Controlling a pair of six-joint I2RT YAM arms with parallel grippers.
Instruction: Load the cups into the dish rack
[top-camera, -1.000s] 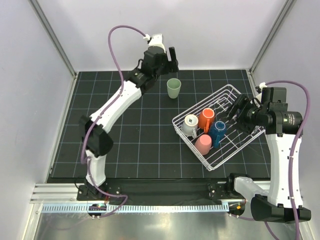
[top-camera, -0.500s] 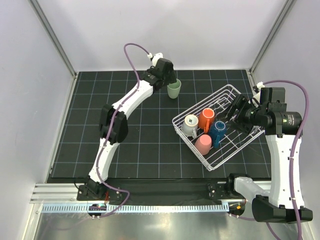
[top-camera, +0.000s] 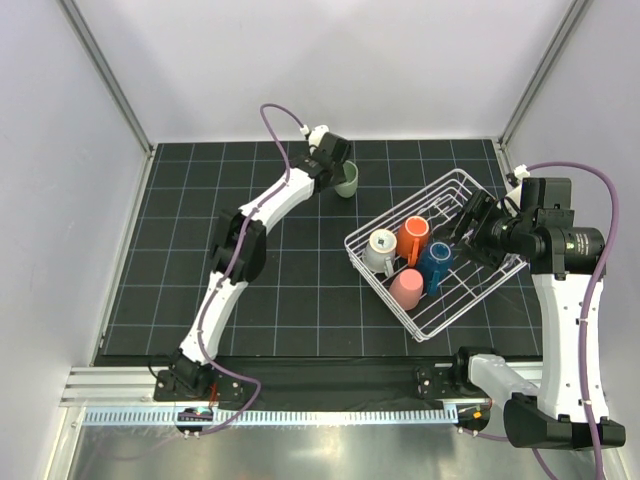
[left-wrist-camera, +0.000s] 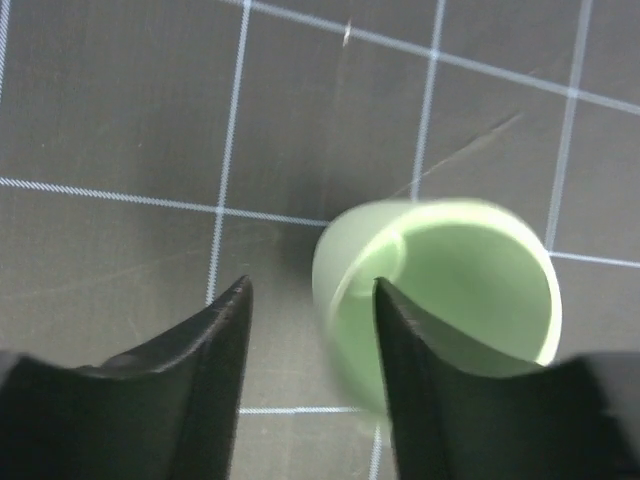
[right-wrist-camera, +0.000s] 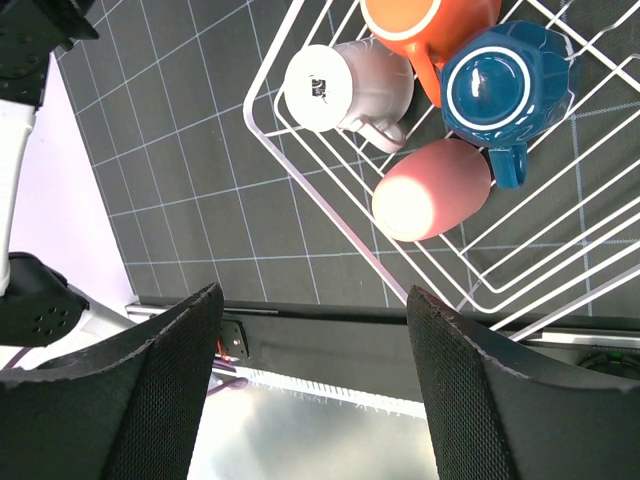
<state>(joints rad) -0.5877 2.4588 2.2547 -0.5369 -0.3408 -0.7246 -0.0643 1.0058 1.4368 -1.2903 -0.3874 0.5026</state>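
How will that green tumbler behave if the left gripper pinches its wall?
Likely light: the green tumbler looks thin-walled and plastic-like. Smooth and handleless, it may skid or tip when nudged. With the left gripper straddling just one wall, it could pivot when lifted.

Left fingers (left-wrist-camera: 190, 390) and right fingers (right-wrist-camera: 150, 400) apart
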